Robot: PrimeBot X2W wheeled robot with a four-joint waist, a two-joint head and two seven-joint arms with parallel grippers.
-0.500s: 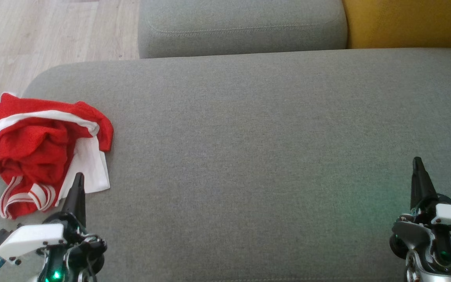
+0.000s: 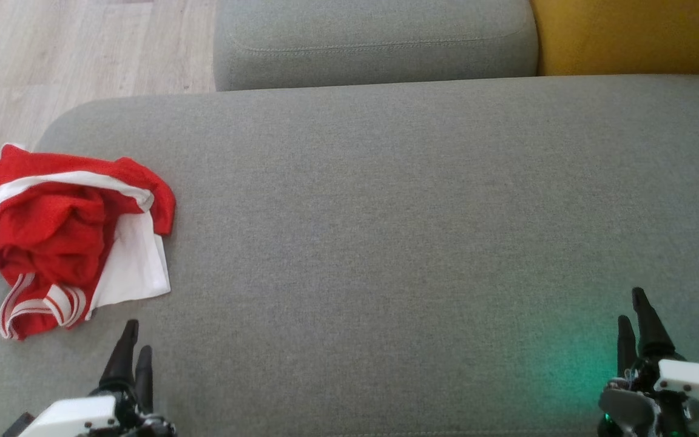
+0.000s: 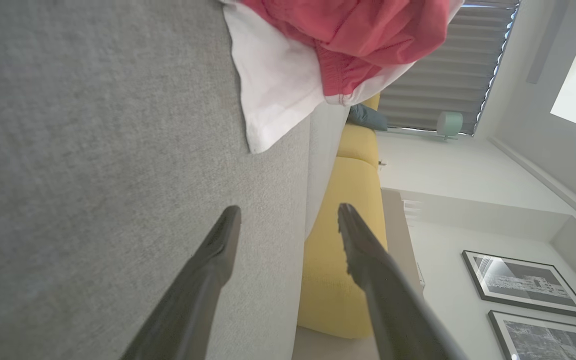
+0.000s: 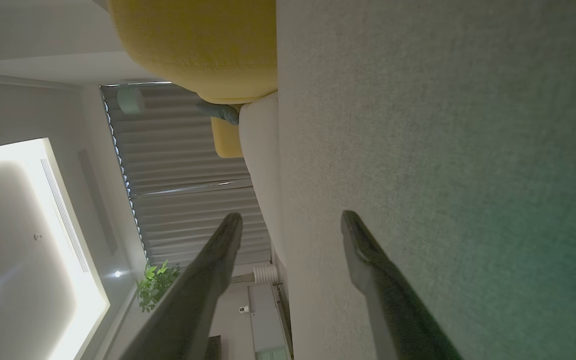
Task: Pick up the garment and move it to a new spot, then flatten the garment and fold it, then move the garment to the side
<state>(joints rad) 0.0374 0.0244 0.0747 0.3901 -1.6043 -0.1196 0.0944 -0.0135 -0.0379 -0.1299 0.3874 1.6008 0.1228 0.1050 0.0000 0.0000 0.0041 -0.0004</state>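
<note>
Garment [image 2: 64,237] lies crumpled, red and white, at the left edge of the grey sofa seat [image 2: 386,212]. Left tool [image 2: 138,335] and right tool [image 2: 630,304] both spread, empty. Advised: left tool takes a bunched fold, not the thin white hem

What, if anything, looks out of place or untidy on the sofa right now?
The red and white garment lies crumpled in a heap at the left end of the grey seat cushion, its outer side seeming to overhang the edge. Nothing else stands out.
</note>
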